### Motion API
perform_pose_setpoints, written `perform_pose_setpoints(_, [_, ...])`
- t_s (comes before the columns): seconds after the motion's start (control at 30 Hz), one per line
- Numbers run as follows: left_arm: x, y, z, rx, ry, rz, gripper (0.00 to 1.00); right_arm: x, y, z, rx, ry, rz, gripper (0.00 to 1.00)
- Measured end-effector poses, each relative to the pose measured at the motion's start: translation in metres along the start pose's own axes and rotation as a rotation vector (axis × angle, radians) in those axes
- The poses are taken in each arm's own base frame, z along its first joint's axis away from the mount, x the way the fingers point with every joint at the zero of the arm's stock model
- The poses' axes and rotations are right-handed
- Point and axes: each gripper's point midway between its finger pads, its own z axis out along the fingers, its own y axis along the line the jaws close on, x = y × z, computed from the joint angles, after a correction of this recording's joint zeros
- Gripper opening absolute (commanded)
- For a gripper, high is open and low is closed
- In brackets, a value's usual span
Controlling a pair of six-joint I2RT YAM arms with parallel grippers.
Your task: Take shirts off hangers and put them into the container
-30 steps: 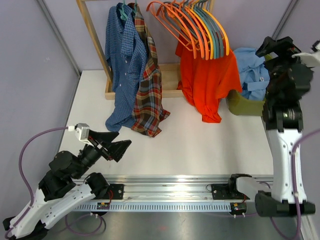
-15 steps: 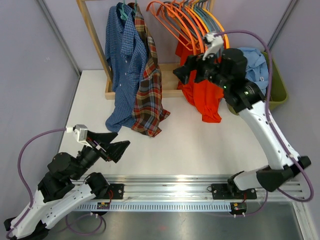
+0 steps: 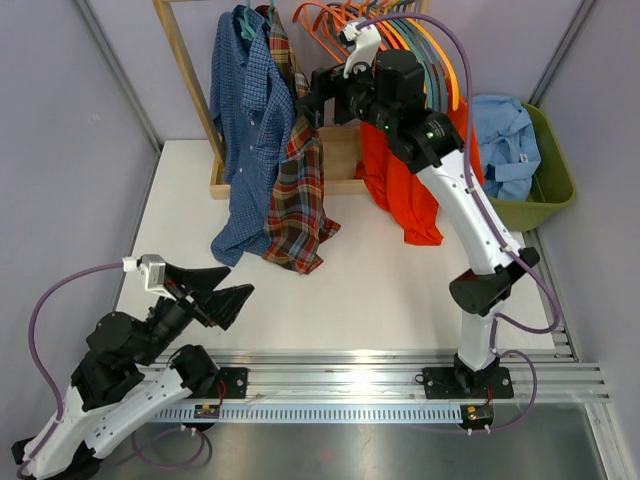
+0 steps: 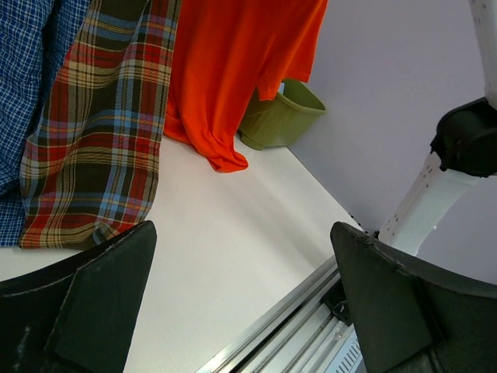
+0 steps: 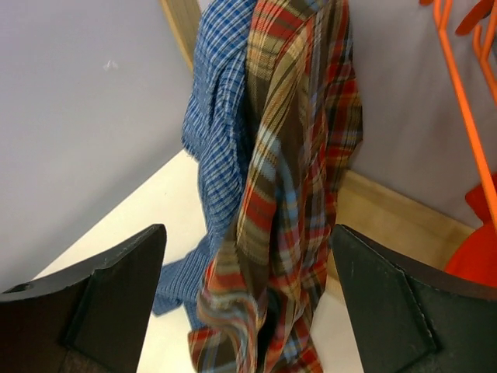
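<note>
Red-plaid shirt (image 5: 295, 155) before right gripper (image 5: 247, 249) (near)

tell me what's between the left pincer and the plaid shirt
Only bare white table: in the left wrist view nothing lies between the open left pincer and the plaid shirt.
</note>
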Motion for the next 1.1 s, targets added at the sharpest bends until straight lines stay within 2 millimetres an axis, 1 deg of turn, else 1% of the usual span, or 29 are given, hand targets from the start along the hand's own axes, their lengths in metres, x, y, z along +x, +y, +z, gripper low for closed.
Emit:
perform_pose_setpoints(0.07, [-0.001, 0.000, -0.001, 0.002, -0.004, -0.001, 0.99, 0.000, -0.004, 0.013, 0.021, -0.011, -0.002, 0.92])
perform_pose_setpoints(0.13, [-0.001, 0.000, -0.002, 0.004, -0.008, -0.001, 0.99, 0.006, -0.010, 0.025, 0.053, -0.009, -0.002, 0.91])
perform_pose_setpoints(0.17, [-0.002, 0.000, -0.002, 0.004, -0.008, -0.001, 0.99, 0.011, -0.015, 0.030, 0.079, -0.003, -0.002, 0.89])
perform_pose_setpoints(0.23, [-0.002, 0.000, -0.003, 0.004, -0.008, -0.001, 0.99, 0.018, -0.025, 0.038, 0.134, 0.001, -0.006, 0.87])
perform_pose_setpoints(0.3, [0.000, 0.001, -0.003, -0.001, 0.000, 0.000, 0.99, 0.021, -0.033, 0.045, 0.188, -0.014, -0.010, 0.82])
perform_pose_setpoints(0.4, [0.000, 0.001, -0.006, -0.001, 0.001, 0.000, 0.99, 0.017, -0.042, 0.050, 0.251, -0.057, -0.015, 0.76])
perform_pose_setpoints(0.43, [0.001, 0.002, -0.007, -0.002, 0.001, 0.000, 0.99, 0.014, -0.045, 0.052, 0.267, -0.076, -0.016, 0.72])
perform_pose_setpoints(0.5, [0.000, 0.002, -0.010, 0.000, -0.002, -0.001, 0.99, 0.010, -0.048, 0.055, 0.287, -0.097, -0.018, 0.69])
perform_pose_setpoints(0.67, [-0.002, 0.002, -0.015, 0.006, -0.014, -0.003, 0.99, 0.004, -0.051, 0.071, 0.296, -0.143, -0.023, 0.68])
perform_pose_setpoints(0.73, [-0.004, 0.002, -0.017, 0.005, -0.015, -0.004, 0.99, 0.003, -0.050, 0.080, 0.285, -0.157, -0.026, 0.67])
perform_pose_setpoints(0.8, [-0.005, 0.001, -0.018, 0.004, -0.018, -0.007, 0.99, 0.007, -0.050, 0.088, 0.276, -0.159, -0.028, 0.62])
perform_pose_setpoints(0.83, [-0.006, 0.001, -0.018, 0.004, -0.020, -0.007, 0.99, 0.010, -0.050, 0.092, 0.271, -0.154, -0.030, 0.59])
perform_pose_setpoints(0.87, [-0.007, 0.001, -0.019, 0.003, -0.020, -0.008, 0.99, 0.012, -0.050, 0.094, 0.267, -0.151, -0.030, 0.48])
perform_pose_setpoints(0.93, [-0.007, 0.002, -0.021, 0.000, -0.020, -0.008, 0.99, 0.019, -0.049, 0.099, 0.254, -0.138, -0.036, 0.33])
perform_pose_setpoints(0.97, [-0.007, 0.002, -0.022, -0.002, -0.017, -0.010, 0.99, 0.022, -0.049, 0.101, 0.251, -0.133, -0.036, 0.21])
perform_pose_setpoints(1.0, [-0.007, 0.002, -0.022, -0.003, -0.016, -0.011, 0.99, 0.024, -0.048, 0.103, 0.245, -0.129, -0.034, 0.01])
perform_pose_setpoints(1.1, [-0.006, 0.003, -0.023, -0.007, -0.011, -0.015, 0.99, 0.027, -0.043, 0.105, 0.223, -0.123, -0.041, 0.00])
